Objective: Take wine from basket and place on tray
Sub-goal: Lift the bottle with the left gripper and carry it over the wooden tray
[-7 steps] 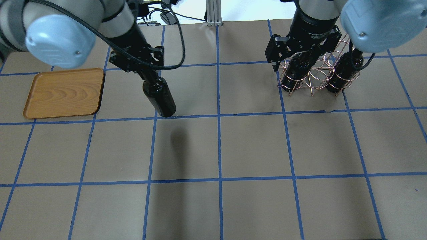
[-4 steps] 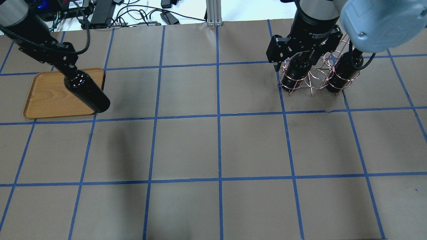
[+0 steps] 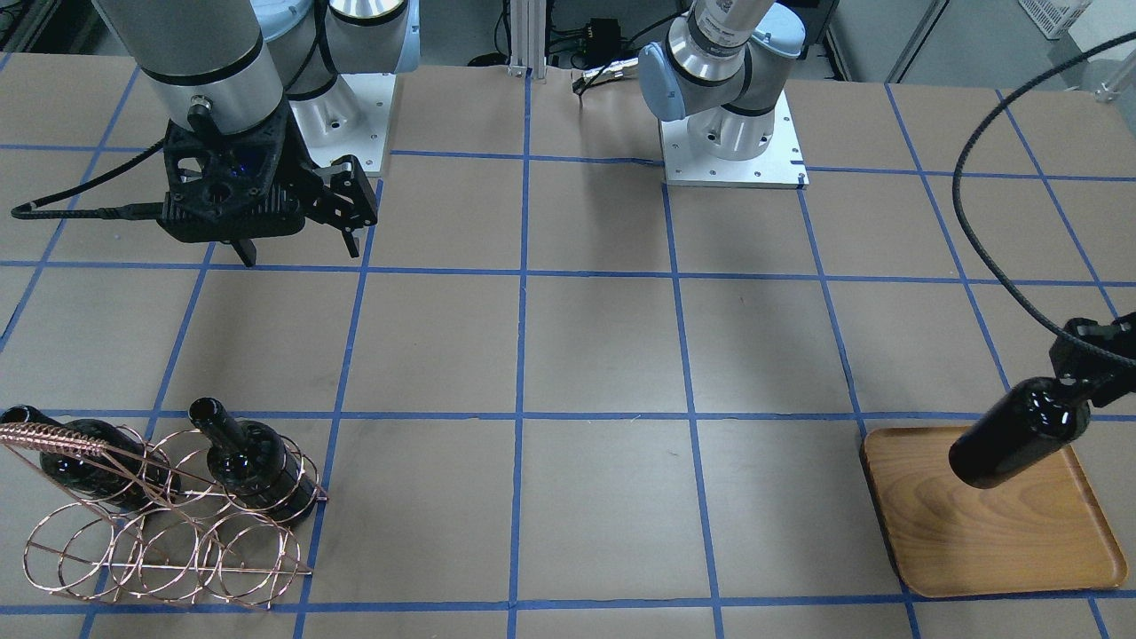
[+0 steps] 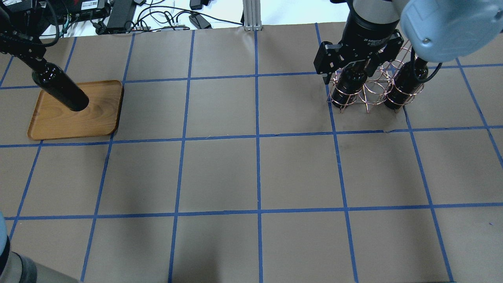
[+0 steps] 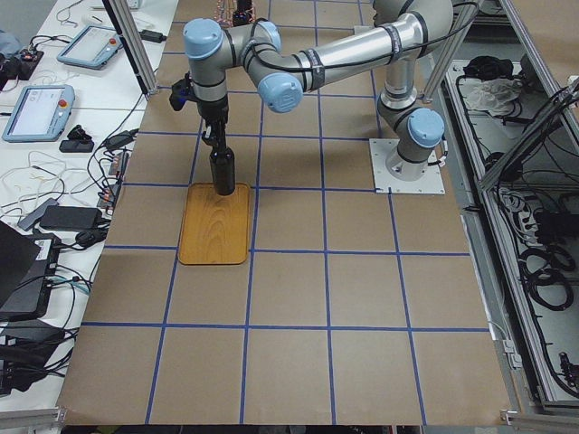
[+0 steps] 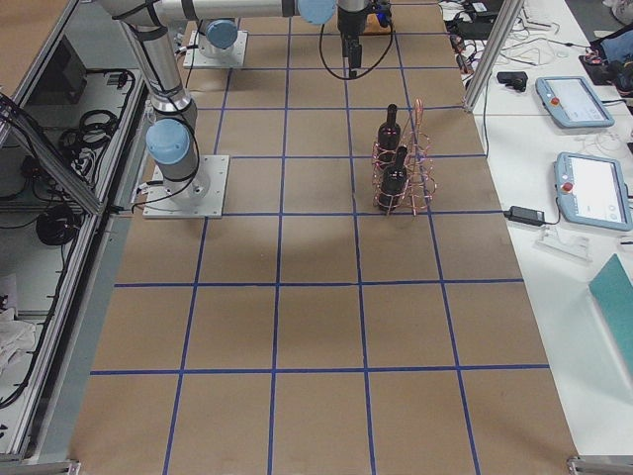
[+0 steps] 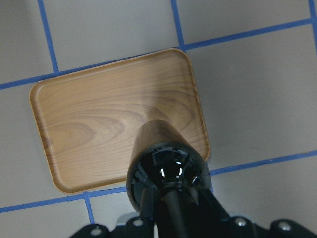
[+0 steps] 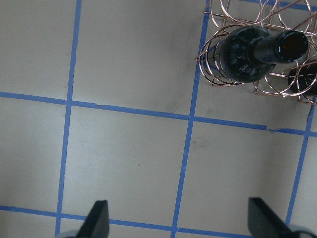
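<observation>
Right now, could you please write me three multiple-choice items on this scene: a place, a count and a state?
1. How many glossy near-black glass wine bottles stand in the copper-coloured wire basket? A) one B) two C) three
2. Where is the bottle held by the left end effector? A) above the light-brown wooden tray B) inside the basket C) lying on the table
3. How is the right end effector? A) open and empty B) shut on a bottle C) shut on the basket's handle
Answers: 1 B, two necks rise from its rings; 2 A, the left wrist view shows its base over the tray; 3 A, its jaws stand apart, nothing between.
</observation>
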Controlling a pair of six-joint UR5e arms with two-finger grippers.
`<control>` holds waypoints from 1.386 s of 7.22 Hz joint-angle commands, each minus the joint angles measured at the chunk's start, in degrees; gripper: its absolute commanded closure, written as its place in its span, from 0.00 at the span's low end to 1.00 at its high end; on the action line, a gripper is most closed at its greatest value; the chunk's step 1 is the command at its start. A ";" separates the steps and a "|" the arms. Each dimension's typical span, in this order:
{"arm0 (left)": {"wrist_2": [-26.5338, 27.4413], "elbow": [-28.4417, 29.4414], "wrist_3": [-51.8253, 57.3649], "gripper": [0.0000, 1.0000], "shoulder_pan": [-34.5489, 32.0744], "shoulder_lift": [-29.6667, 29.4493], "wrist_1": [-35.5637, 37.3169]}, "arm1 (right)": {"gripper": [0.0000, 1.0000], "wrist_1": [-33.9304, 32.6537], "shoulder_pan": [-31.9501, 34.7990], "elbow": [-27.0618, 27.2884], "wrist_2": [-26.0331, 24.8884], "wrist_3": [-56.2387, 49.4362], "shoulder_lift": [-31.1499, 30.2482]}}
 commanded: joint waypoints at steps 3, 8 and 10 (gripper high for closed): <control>-2.48 2.96 1.11 0.91 2.81 -6.40 4.41 | 0.00 0.04 0.00 0.00 -0.09 0.07 0.00; -2.76 2.87 0.67 0.82 3.70 -7.90 4.41 | 0.00 0.04 0.00 0.00 0.00 0.07 0.00; -2.76 2.70 0.67 0.79 3.78 -7.90 4.41 | 0.00 0.04 0.00 0.00 -0.09 0.07 0.09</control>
